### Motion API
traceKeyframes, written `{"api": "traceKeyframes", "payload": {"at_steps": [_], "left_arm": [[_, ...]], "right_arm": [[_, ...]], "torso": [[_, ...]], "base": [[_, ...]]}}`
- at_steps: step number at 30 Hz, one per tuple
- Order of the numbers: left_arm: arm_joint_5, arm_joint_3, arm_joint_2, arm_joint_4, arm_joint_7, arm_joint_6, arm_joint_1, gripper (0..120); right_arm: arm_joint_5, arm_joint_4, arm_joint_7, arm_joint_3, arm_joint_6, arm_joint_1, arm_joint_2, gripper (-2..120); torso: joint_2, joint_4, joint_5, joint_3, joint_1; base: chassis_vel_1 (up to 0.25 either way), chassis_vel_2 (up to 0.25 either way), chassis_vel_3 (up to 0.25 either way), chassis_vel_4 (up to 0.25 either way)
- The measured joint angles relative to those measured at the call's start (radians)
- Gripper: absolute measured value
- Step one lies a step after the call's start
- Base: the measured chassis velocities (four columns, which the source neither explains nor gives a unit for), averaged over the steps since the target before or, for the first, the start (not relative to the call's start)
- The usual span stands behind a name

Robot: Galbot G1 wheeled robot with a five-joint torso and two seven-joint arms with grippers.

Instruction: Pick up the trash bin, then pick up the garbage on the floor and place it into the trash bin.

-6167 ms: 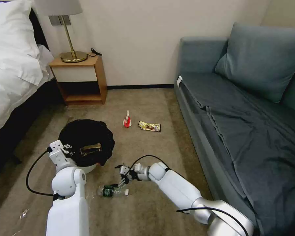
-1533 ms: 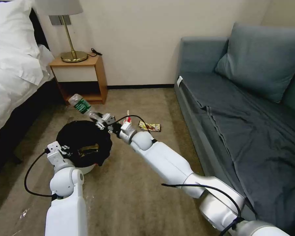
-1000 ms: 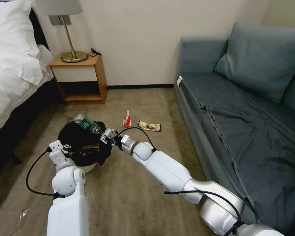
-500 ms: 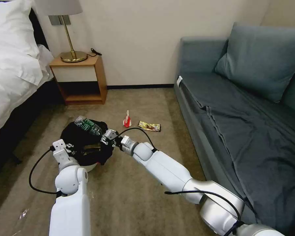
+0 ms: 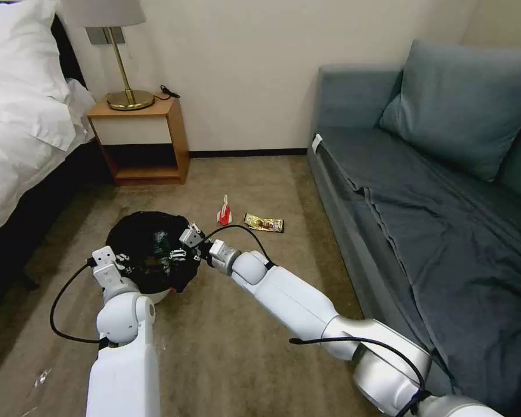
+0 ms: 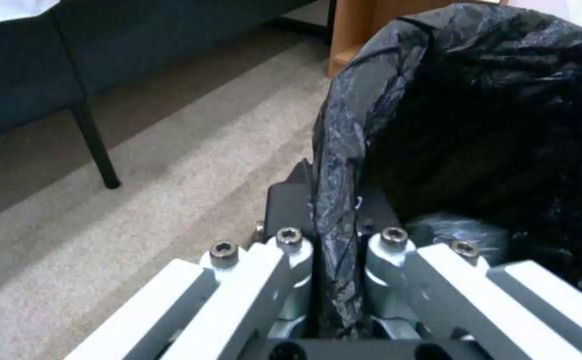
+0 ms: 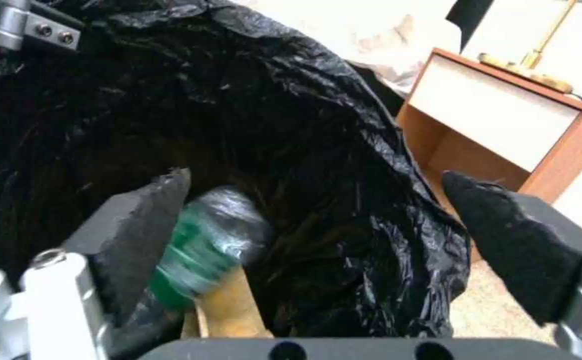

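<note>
The small round white plastic trash bin with its glossy black bag liner (image 5: pixel 150 255) sits on the beige carpet floor (image 5: pixel 231 347), between the bed side and the sofa side of the room. It is likely light and thin-walled, so the rim is the sensible place to take hold; the liner film is slick and soft and may slide or bunch under a pinch. The left tool (image 6: pixel 334 250) is closed narrow on the near rim, with a fold of black liner caught between its fingers.

The right tool (image 7: pixel 318 240) hangs over the bin's mouth with its dark pads spread wide and nothing between them. Below it, inside the liner, the clear plastic bottle with a green label (image 7: pixel 204 245) is still falling, toward the brown paper bag (image 7: pixel 227 305). The bottle looks empty and crushable, smooth and inclined to roll, best taken across its body or neck. The paper bag is soft and creases readily.

Two pieces remain on the carpet beyond the bin, well apart from the right tool: the red-and-white packet (image 5: pixel 224 213), standing up in a small peak, and the gold snack wrapper (image 5: pixel 264 223), lying flat just beside it toward the sofa. Both are feather-light and crinkly. The packet's raised top offers an easy pinch; the flat wrapper probably needs a pinch at an edge, pressed into the carpet pile.
</note>
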Motion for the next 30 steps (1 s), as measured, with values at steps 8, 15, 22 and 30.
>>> {"api": "traceKeyframes", "payload": {"at_steps": [8, 15, 22, 30], "left_arm": [[-0.005, -0.003, 0.000, 0.012, 0.004, 0.000, -0.006, 4], [-0.009, -0.003, 0.000, 0.025, 0.024, 0.000, -0.017, 4], [-0.005, -0.017, 0.000, 0.033, 0.057, 0.001, -0.031, 4], [-0.009, -0.019, 0.020, 0.031, 0.110, 0.000, -0.029, 4]], "right_arm": [[0.020, 0.088, 0.106, 0.135, -0.030, 0.016, 0.000, 100], [0.043, 0.223, 0.179, 0.265, -0.066, -0.028, -0.015, 100], [0.053, 0.373, 0.215, 0.430, -0.083, -0.140, -0.124, 100], [-0.006, 0.547, 0.217, 0.634, -0.052, -0.319, -0.195, 100]], "torso": [[0.000, 0.0000, 0.0000, 0.000, 0.000], [0.000, 0.0006, 0.0002, 0.000, 0.000], [0.000, -0.0006, 0.0003, 0.000, 0.000], [0.000, 0.0000, 0.0004, 0.000, 0.000]], "base": [[0.000, 0.000, 0.000, 0.000], [0.000, 0.000, 0.000, 0.000], [0.000, 0.000, 0.000, 0.000], [0.000, 0.000, 0.000, 0.000]]}}
